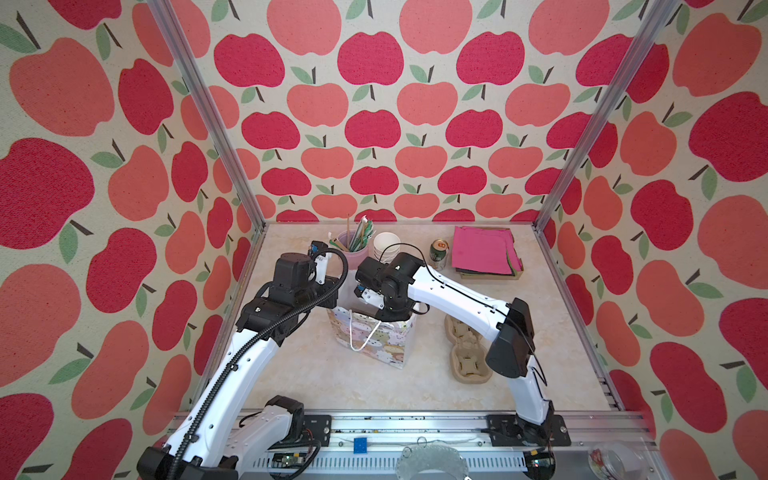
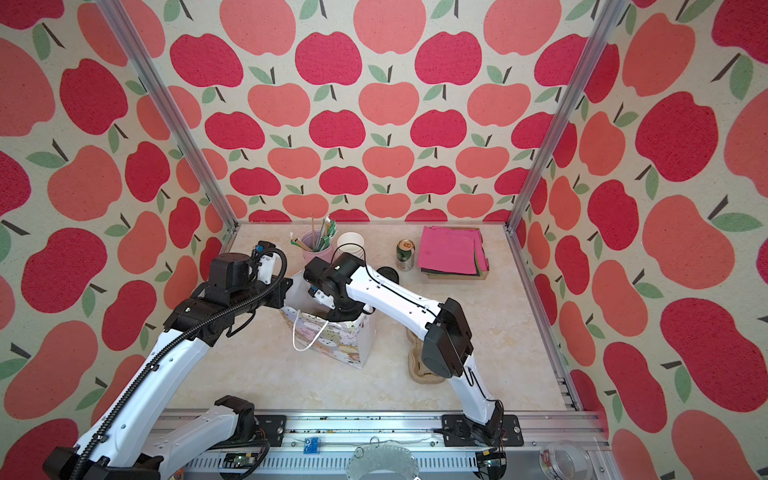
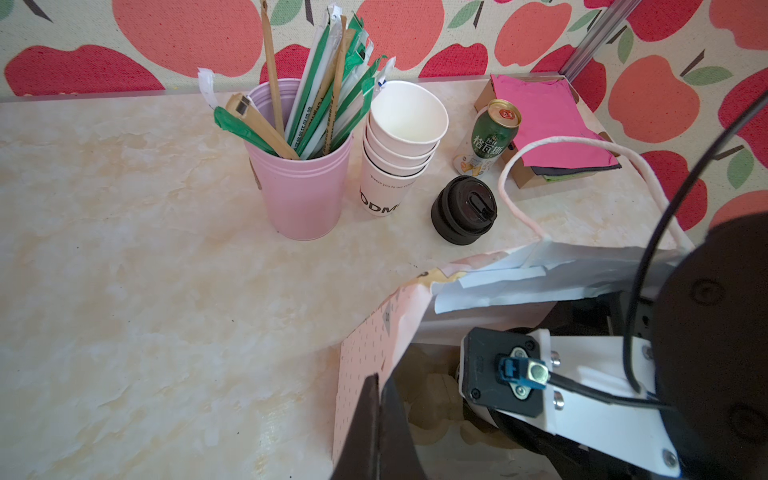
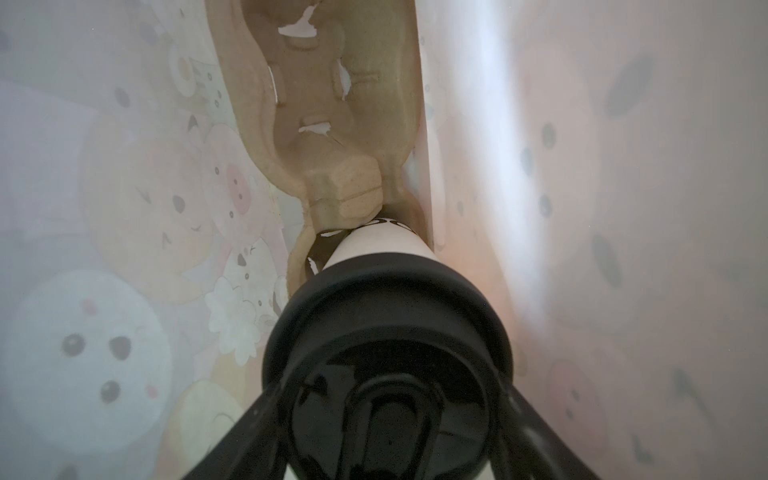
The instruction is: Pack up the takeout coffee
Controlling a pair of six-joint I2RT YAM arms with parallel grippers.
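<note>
The takeout coffee [image 4: 380, 245], a white paper cup under a round black sip lid [image 4: 388, 328], hangs inside the cartoon-print gift bag [image 1: 376, 343]. My right gripper [image 4: 388, 399] is shut on it, one dark finger on each side of the lid. The cup's base touches a brown pulp cup carrier [image 4: 332, 104] lying in the bag. In both top views the cup is hidden by my right wrist, which reaches down into the bag's mouth. My left gripper [image 3: 379, 380] is shut on the bag's pink side edge [image 3: 363, 353].
At the back stand a pink cup of straws [image 3: 299, 183], a stack of lidless white cups [image 3: 399, 145], a pile of black lids [image 3: 463, 210], a green can [image 1: 439, 254] and pink napkins [image 1: 484, 249]. More pulp carriers [image 1: 467, 353] lie right of the bag.
</note>
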